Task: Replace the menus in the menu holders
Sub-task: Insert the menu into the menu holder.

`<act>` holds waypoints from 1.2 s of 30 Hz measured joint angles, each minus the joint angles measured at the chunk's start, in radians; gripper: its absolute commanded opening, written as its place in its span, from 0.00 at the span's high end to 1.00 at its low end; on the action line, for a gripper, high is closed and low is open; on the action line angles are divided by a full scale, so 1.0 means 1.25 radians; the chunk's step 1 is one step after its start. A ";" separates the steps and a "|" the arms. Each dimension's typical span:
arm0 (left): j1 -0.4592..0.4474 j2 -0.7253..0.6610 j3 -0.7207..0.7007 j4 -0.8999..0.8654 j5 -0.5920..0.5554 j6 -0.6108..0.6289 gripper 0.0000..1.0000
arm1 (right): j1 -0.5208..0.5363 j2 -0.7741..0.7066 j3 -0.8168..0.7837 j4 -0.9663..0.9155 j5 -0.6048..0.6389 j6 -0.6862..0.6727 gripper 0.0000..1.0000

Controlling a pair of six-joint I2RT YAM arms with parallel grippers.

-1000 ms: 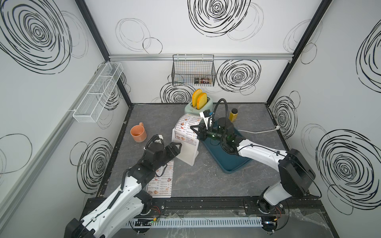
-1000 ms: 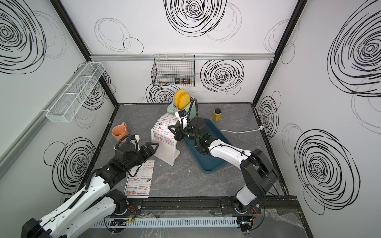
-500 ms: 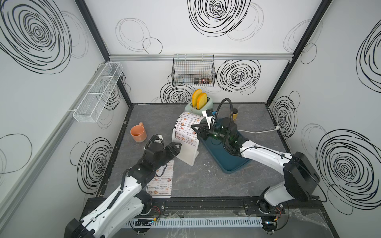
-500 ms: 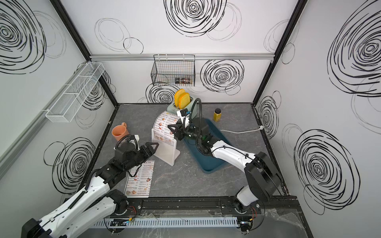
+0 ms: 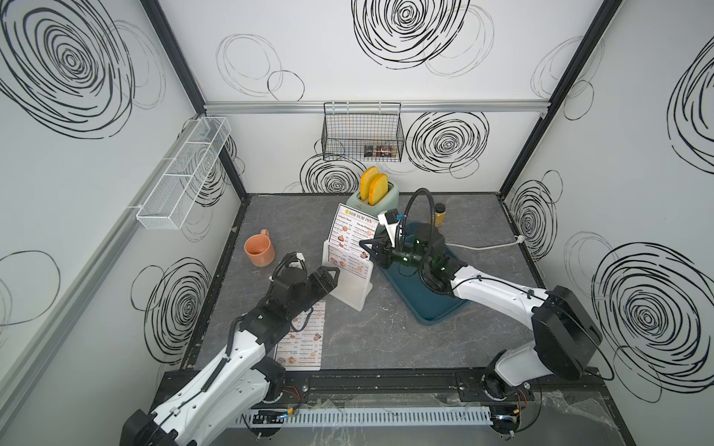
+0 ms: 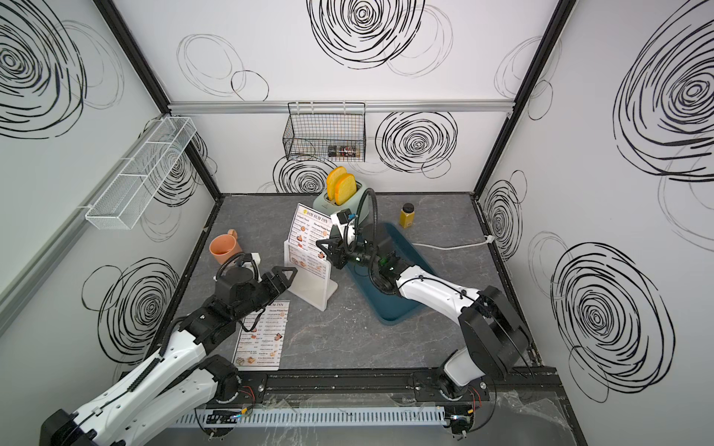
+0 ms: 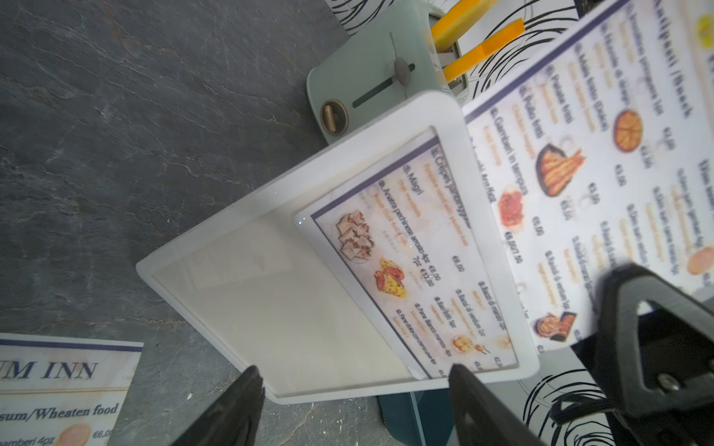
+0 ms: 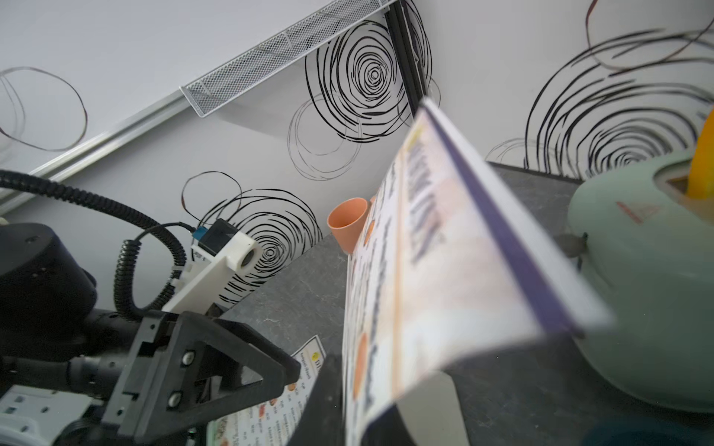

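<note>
releasing the upright menu [image 5: 349,235] in the holder [image 5: 349,287]: left gripper [image 7: 355,370] gapes empty, right gripper [image 5: 367,251] hold we can't tell; next, pinch and lift straight

White walls [image 5: 309,58] with black scribbled spirals; black corner posts [image 5: 174,58]; grey stone-look tabletop [image 5: 386,340]; black wire basket [image 5: 363,131] on back wall; white mesh shelf [image 5: 185,173] on side wall.

Orange mug [image 5: 259,251] upright by the tabletop's [image 5: 386,340] left edge. At the back edge, a pale green toaster [image 5: 391,199], two toast slices [image 5: 376,189] up, yellow jar [image 5: 439,216] nearby. Teal tray [image 5: 421,305] right of centre, white cable [image 5: 483,246] reaching the right edge.
</note>
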 measured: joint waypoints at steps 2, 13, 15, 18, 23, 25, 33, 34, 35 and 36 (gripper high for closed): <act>0.000 0.000 0.001 0.000 -0.002 0.000 0.20 | -0.003 -0.002 0.001 -0.006 -0.002 -0.001 0.71; 0.000 0.000 0.006 0.000 -0.003 0.001 0.21 | -0.036 -0.006 0.054 -0.044 -0.022 -0.005 0.93; 0.000 0.000 0.007 0.001 -0.003 0.001 0.20 | -0.035 -0.006 0.054 -0.058 -0.034 -0.006 0.94; 0.000 0.000 0.008 0.001 -0.003 0.001 0.20 | -0.028 -0.006 0.054 -0.079 -0.049 -0.011 0.95; 0.000 0.000 0.010 0.001 -0.004 0.002 0.20 | -0.018 -0.006 0.047 -0.101 -0.067 -0.024 0.80; 0.000 0.000 0.011 0.000 -0.005 0.002 0.20 | -0.016 -0.006 0.046 -0.116 -0.069 -0.033 0.78; 0.000 0.000 0.013 0.000 -0.010 0.002 0.20 | -0.026 -0.008 0.085 -0.156 -0.064 -0.044 0.78; 0.000 0.000 0.013 -0.001 -0.010 0.002 0.20 | -0.027 -0.009 0.089 -0.156 -0.064 -0.045 0.81; 0.000 0.000 0.013 -0.003 -0.010 0.002 0.20 | -0.027 -0.010 0.091 -0.154 -0.064 -0.047 0.84; 0.000 -0.001 0.015 -0.007 -0.010 0.002 0.20 | -0.027 -0.011 0.090 -0.155 -0.065 -0.049 0.86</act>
